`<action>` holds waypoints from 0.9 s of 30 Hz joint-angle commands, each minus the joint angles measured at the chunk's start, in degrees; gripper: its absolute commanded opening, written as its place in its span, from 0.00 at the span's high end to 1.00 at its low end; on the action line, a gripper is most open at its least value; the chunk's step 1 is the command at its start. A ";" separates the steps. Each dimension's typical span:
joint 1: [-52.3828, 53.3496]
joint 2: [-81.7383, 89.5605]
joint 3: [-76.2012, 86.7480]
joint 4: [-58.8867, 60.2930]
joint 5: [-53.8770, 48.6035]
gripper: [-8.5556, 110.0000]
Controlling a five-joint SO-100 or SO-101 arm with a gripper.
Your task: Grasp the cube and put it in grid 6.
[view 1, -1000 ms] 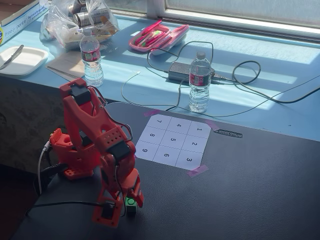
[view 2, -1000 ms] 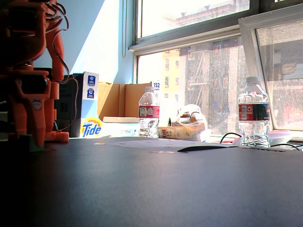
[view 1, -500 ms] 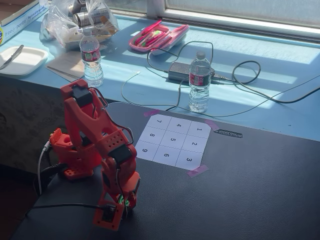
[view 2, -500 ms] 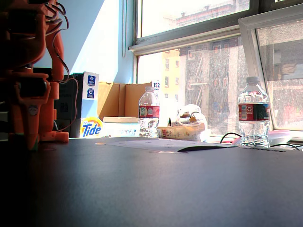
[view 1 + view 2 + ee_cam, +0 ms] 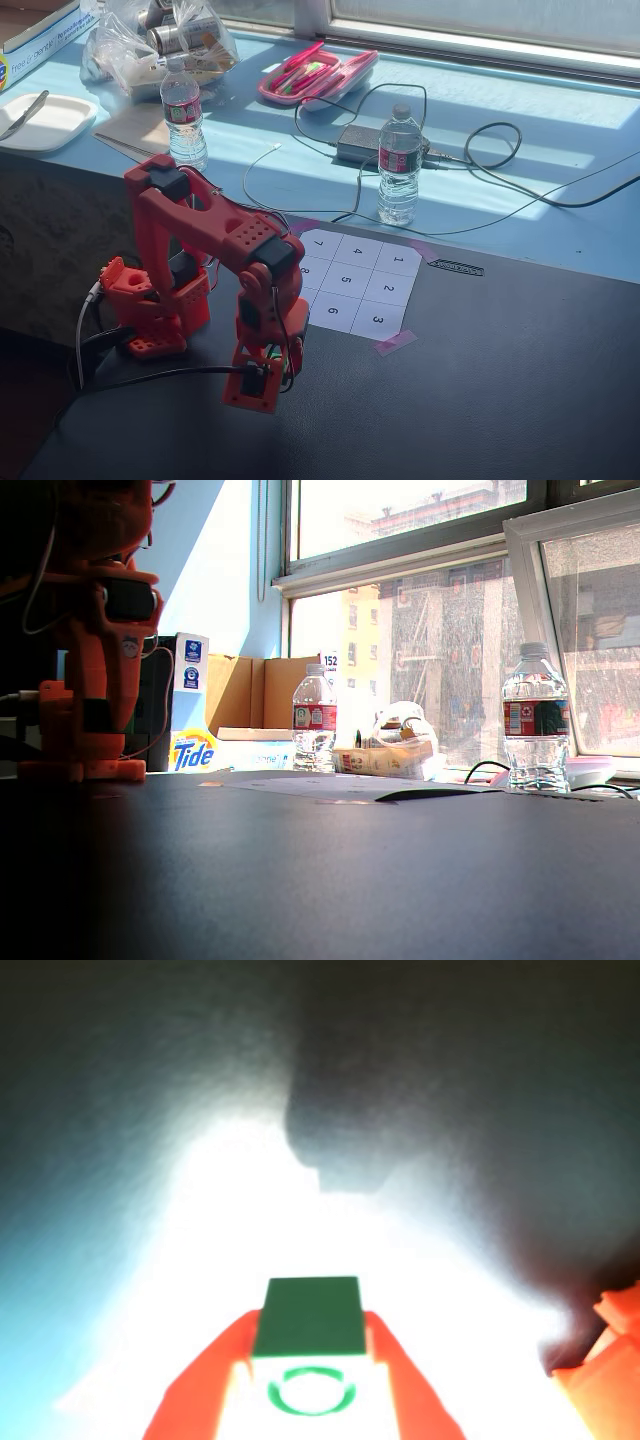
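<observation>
In the wrist view the green cube (image 5: pixel 309 1318), with a ring mark on its bright face, sits clamped between my two red fingers (image 5: pixel 205 1385); my gripper (image 5: pixel 310 1335) is shut on it. In a fixed view from above, the gripper (image 5: pixel 268 368) hangs over the dark table with a bit of green cube (image 5: pixel 271 353) showing between the fingers, just left of and nearer than the white numbered sheet (image 5: pixel 352 281). Grid 6 (image 5: pixel 333 312) is the middle cell of the sheet's near row, bare. The low fixed view shows only the orange arm (image 5: pixel 100 630); the cube is hidden there.
One water bottle (image 5: pixel 399 166) stands just behind the sheet, another water bottle (image 5: pixel 182 112) at the back left. A pink case (image 5: pixel 316 72), a power adapter (image 5: pixel 360 143) with cables, a white plate (image 5: pixel 42 121) and a plastic bag (image 5: pixel 160 38) lie on the blue ledge. The arm's base (image 5: pixel 142 312) is at the left.
The gripper shut on the cube on the table, lifted it and swung it up and right, toward the numbered sheet.
</observation>
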 commanded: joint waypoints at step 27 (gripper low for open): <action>-43.15 -4.92 -10.90 6.06 17.31 0.93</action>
